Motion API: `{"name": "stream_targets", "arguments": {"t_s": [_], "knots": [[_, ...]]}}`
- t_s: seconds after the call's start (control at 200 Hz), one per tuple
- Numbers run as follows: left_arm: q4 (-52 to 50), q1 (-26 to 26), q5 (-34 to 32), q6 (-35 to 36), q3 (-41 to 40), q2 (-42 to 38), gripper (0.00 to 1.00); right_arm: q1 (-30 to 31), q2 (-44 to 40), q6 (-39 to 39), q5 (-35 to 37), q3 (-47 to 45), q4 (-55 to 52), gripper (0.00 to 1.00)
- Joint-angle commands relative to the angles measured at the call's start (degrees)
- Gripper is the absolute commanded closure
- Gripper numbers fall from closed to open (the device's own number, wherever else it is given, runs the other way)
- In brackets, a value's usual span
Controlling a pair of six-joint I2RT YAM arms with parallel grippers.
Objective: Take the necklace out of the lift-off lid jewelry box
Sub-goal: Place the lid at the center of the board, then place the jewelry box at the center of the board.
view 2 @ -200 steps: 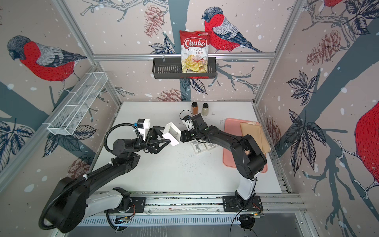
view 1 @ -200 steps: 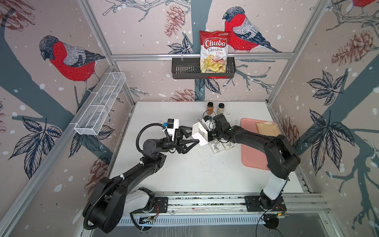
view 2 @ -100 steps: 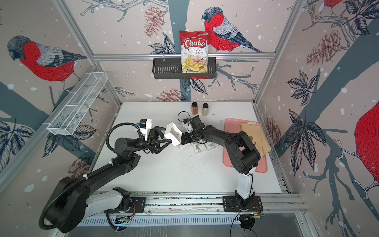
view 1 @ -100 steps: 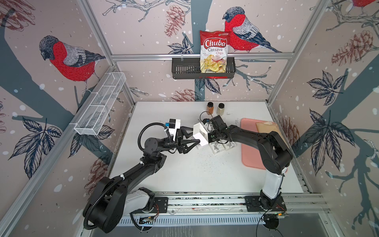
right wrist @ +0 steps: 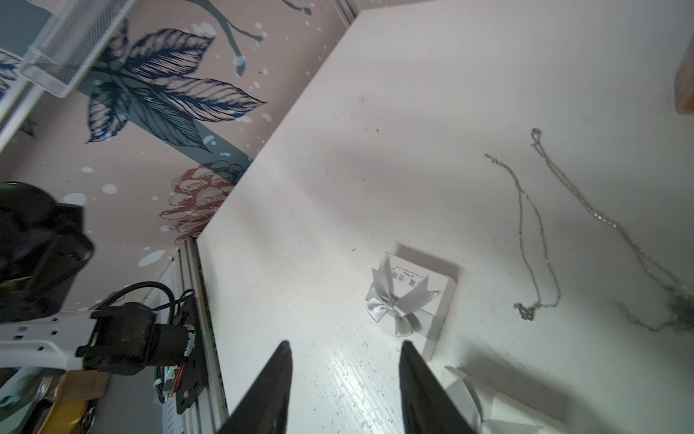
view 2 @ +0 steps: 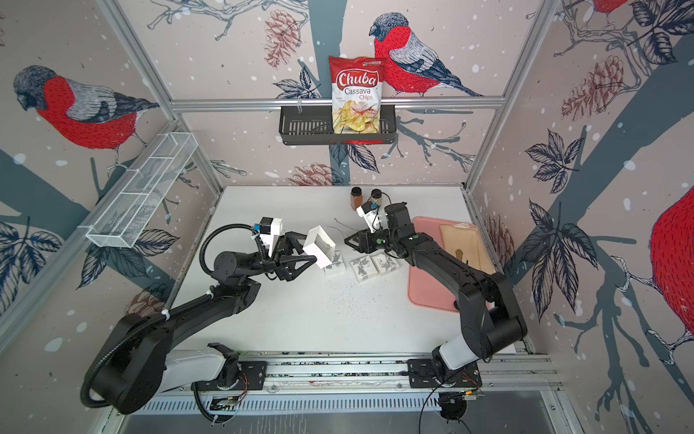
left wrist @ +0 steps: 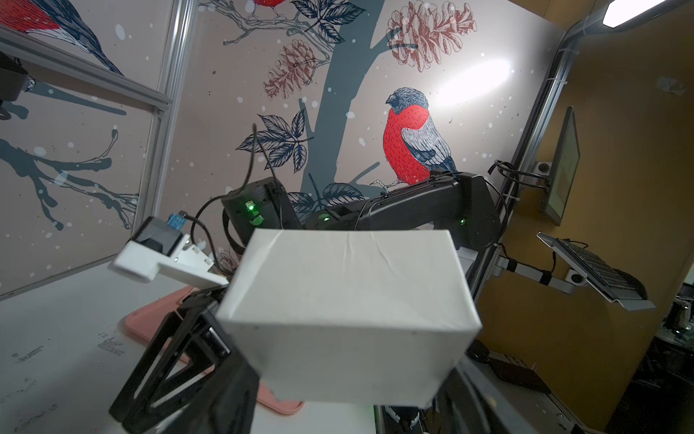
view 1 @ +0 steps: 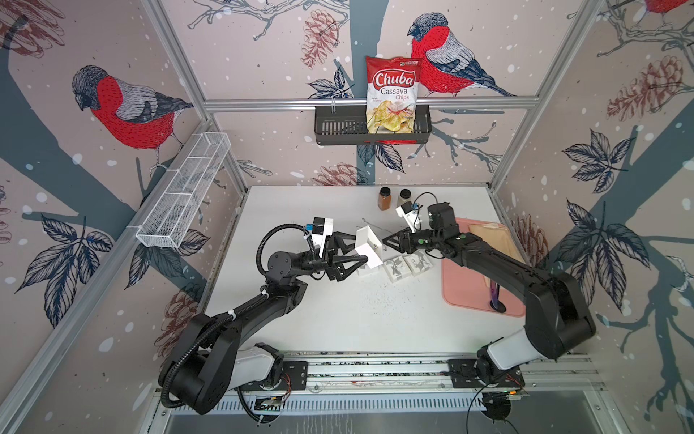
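left claw (view 1: 351,252) — clamped on the white box (left wrist: 349,312), held tilted above the table (view 1: 338,319) | right claw (right wrist: 346,342) — fingers apart, nothing between them | necklace (right wrist: 525,311) — flat on the table, outside the box, near a bow-topped lid (right wrist: 409,300); second chain (right wrist: 608,221) beside it

White jewelry box (view 2: 320,246) clamped tilted in left claw (view 2: 311,248), open side toward right claw (view 2: 348,240), thin necklace chain (view 2: 339,229) flat on table (view 2: 300,319) just past right claw's tip, three bow-topped boxes (view 2: 362,269) lined up below both claws, pink tray (view 2: 428,289) behind right claw, under its arm
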Motion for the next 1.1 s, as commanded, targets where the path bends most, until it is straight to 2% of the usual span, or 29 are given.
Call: {"name": "stream_targets", "arguments": {"t_s": [0.0, 0.15, 0.345, 0.52, 0.61, 0.775, 0.89, 1.091], "knots": [[5.84, 0.07, 3.08, -1.48, 0.78, 0.39, 0.29, -1.29, -4.74, -0.29, -11.77, -1.66, 7.91, 0.56], [5.88, 0.07, 5.38, -1.15, 1.39, 0.75, 0.28, -1.35, -10.11, 2.70, -20.07, -2.98, 14.78, 0.60], [3.98, 0.06, 5.85, -0.29, 2.36, 0.77, 0.28, -0.67, -15.70, 0.23, -22.08, -3.43, 14.13, 0.63], [3.37, 0.04, 5.94, -0.15, 2.65, 1.01, 0.28, 2.40, -17.80, -2.98, -20.21, -2.34, 11.13, 0.63], [3.11, 0.03, 6.03, 0.06, 2.56, 0.92, 0.28, 4.25, -16.89, -5.33, -17.04, -0.34, 7.43, 0.63], [2.76, 0.05, 5.95, 0.34, 2.41, 0.75, 0.28, 5.88, -13.80, -5.87, -15.97, 2.10, 5.99, 0.64], [2.56, 0.06, 5.95, 0.65, 2.26, 0.66, 0.28, 7.12, -12.91, -6.71, -13.57, 3.41, 4.45, 0.66], [2.10, 0.03, 5.98, 1.36, 2.27, 0.87, 0.28, 8.45, -11.06, -7.78, -13.42, 4.50, 3.49, 0.71]]}}
